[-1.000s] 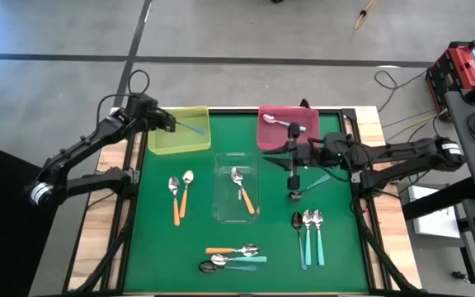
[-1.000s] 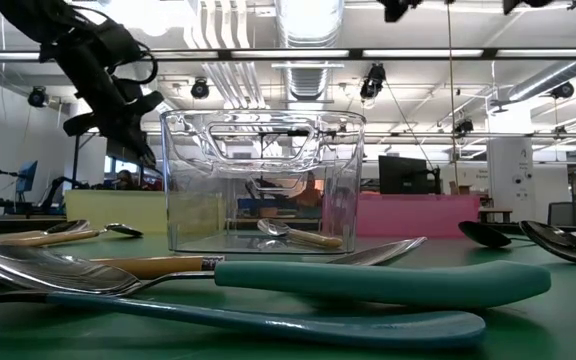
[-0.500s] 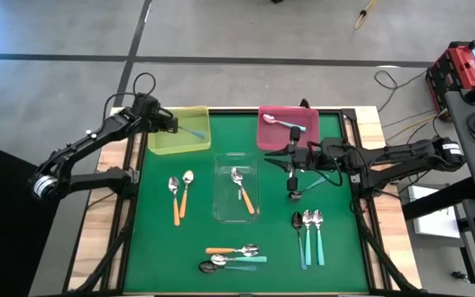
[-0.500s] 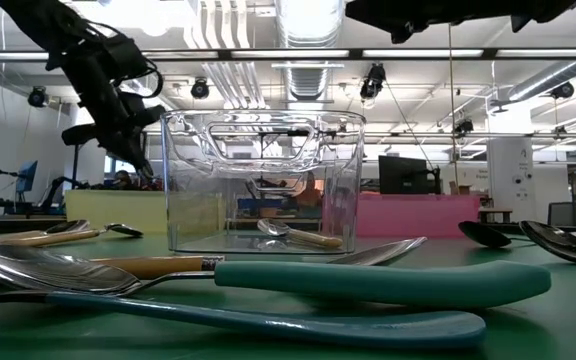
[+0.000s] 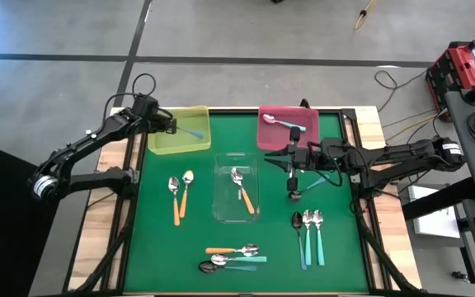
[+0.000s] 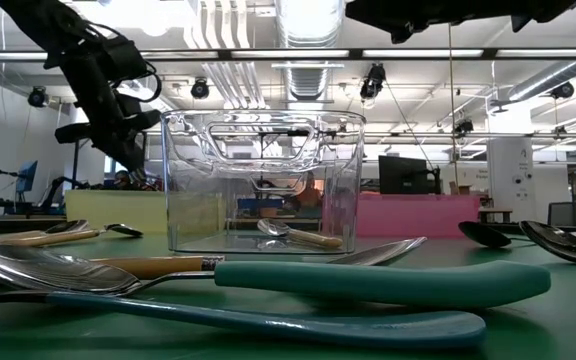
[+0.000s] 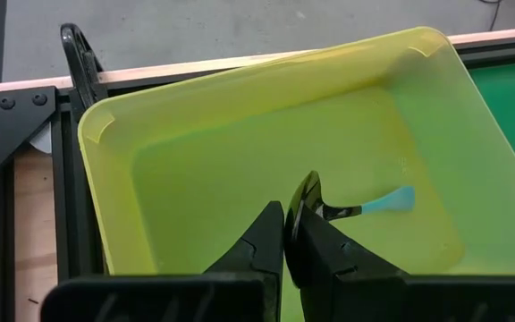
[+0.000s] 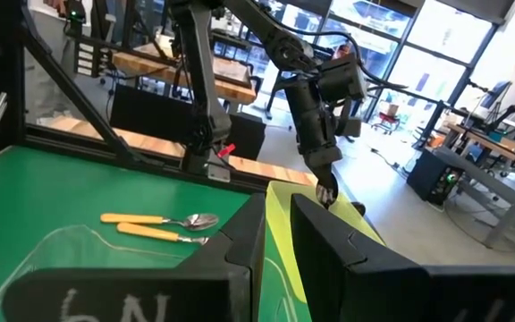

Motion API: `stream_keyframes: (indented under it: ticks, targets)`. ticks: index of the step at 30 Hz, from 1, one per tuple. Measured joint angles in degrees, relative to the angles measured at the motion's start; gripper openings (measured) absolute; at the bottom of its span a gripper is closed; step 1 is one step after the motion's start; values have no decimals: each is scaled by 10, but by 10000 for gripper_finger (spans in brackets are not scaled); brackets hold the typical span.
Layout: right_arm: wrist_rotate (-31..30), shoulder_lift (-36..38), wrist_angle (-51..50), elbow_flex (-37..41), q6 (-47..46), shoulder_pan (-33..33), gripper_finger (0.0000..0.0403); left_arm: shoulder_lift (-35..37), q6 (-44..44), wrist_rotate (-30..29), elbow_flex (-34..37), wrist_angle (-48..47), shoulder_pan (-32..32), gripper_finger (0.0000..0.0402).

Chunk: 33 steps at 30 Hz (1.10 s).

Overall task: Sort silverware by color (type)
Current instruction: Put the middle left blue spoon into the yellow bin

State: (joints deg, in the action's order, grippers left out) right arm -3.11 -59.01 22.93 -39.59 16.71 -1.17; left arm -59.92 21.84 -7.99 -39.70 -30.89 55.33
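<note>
The left end effector hovers over the translucent yellow plastic tray at the far left of the green table, its two dark fingers pressed together on the dark bowl of a small blue-handled spoon, whose handle slants out above the tray floor. The right end effector hangs just in front of the pink plastic tray at the far middle-right, its fingers slightly apart and empty, while a teal-handled spoon lies on the table below the arm. Inside the pink tray lies another spoon with a shiny bowl and blue handle. Between the two arms, at the table's centre, stands a clear plastic tray that holds an orange-handled silver spoon. Left of it two orange-handled spoons lie side by side on the green surface. At the near right, three teal-handled spoons lie parallel, one with a dark bowl. At the near middle, an orange-handled spoon lies beside two teal-handled spoons, one with a dark bowl; in the low view their handles fill the foreground, with the clear tray standing behind them.
</note>
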Motion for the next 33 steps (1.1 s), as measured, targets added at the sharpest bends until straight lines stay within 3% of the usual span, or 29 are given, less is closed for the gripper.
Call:
stream_keyframes:
  ticks: [22, 33]
  targets:
    - [0, 0, -2, 0, 3, 0, 47, 0, -1, -1, 0, -1, 0, 1]
    - [0, 0, -2, 0, 4, 0, 47, 0, -3, -5, 0, -3, 0, 29]
